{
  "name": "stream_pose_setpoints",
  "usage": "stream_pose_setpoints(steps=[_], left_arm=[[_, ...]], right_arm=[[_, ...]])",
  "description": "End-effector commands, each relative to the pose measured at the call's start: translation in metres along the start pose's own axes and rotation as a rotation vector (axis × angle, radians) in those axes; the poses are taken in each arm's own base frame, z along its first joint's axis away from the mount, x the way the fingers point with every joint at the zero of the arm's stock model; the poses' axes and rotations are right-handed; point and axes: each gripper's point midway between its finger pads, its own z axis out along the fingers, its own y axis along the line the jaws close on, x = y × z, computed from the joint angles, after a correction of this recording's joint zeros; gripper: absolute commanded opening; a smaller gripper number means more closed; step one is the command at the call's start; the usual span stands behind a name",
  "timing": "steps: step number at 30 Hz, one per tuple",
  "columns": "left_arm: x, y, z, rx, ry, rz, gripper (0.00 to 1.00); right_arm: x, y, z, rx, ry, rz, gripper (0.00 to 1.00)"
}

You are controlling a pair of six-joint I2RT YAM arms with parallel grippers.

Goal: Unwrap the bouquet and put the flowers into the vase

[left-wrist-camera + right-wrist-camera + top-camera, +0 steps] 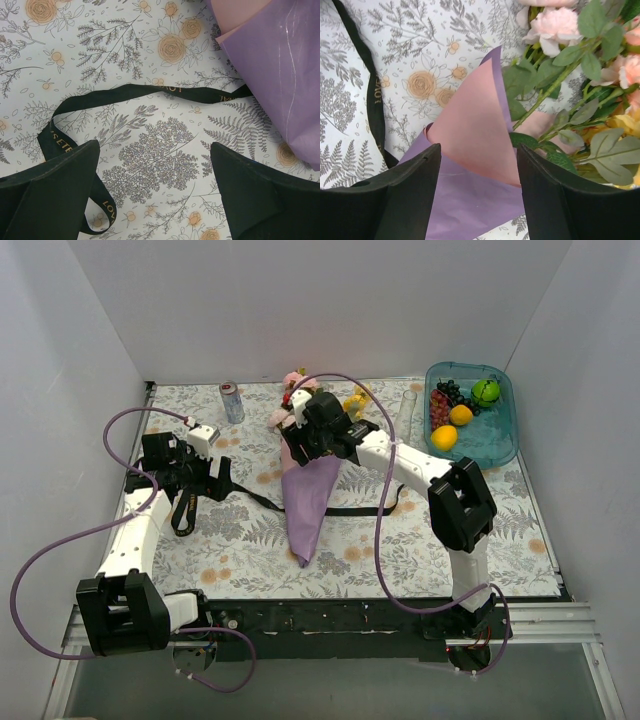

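Your right gripper (476, 150) straddles, jaws apart, the purple paper (470, 205) at lower centre; your left gripper (154, 147) gapes above the ribbon (150, 91). Pinch the paper's loose edge: it looks thin, light, easily torn.

The bouquet (308, 502) lies on the table (250, 550), ribbon (255, 498) trailing either side.

Top camera looks down from behind; wrist cameras sit close over the table (250, 530), both catching the purple paper (280, 65).
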Motion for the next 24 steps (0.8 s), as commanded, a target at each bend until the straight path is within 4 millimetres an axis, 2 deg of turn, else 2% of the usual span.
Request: stream_pose_setpoints(steps=[1,3,4,5,6,9,13,14,15,16,17,18,24], left_arm=[[-0.001,0.002,0.001,-0.001,-0.013,0.013,0.92],[0.0,0.001,0.001,-0.001,-0.012,0.011,0.91],[0.0,0.001,0.001,0.001,-0.013,0.011,0.91],[0.001,0.001,0.0,0.0,-0.014,0.01,0.91],[0.001,0.001,0.0,0.0,-0.015,0.012,0.91],[0.004,0.0,0.002,-0.001,-0.016,0.013,0.91],[0.003,0.0,0.0,0.003,-0.001,0.007,0.91],[0.003,0.0,0.0,0.004,0.002,0.007,0.91],[0.0,0.0,-0.002,0.002,-0.006,0.01,0.92],[-0.002,0.001,-0.002,0.0,-0.01,0.009,0.92],[-0.002,0.001,-0.002,-0.002,-0.013,0.007,0.92],[-0.003,0.0,-0.003,-0.003,-0.017,0.006,0.92],[0.001,-0.002,0.0,0.013,-0.01,0.007,0.92]], right_arm=[[-0.001,0.016,-0.008,-0.04,-0.037,-0.01,0.69],[0.002,0.023,-0.013,-0.027,-0.037,-0.031,0.69],[0.013,0.018,-0.013,0.033,-0.021,-0.052,0.69],[0.012,0.028,-0.017,0.042,-0.029,-0.083,0.71],[0.012,0.031,-0.018,0.059,-0.035,-0.106,0.75],[0.012,0.038,-0.023,0.076,-0.045,-0.179,0.8],[0.007,0.054,-0.022,-0.057,-0.049,-0.247,0.83],[0.011,0.052,-0.016,-0.068,-0.027,-0.253,0.83],[0.001,0.052,-0.018,-0.081,-0.024,-0.262,0.84],[0.003,0.059,-0.016,-0.132,-0.013,-0.281,0.84],[0.013,0.057,-0.01,-0.141,0.033,-0.286,0.84],[0.005,0.056,-0.009,-0.14,0.028,-0.296,0.84],[0.01,0.049,-0.005,-0.138,0.054,-0.335,0.85]])
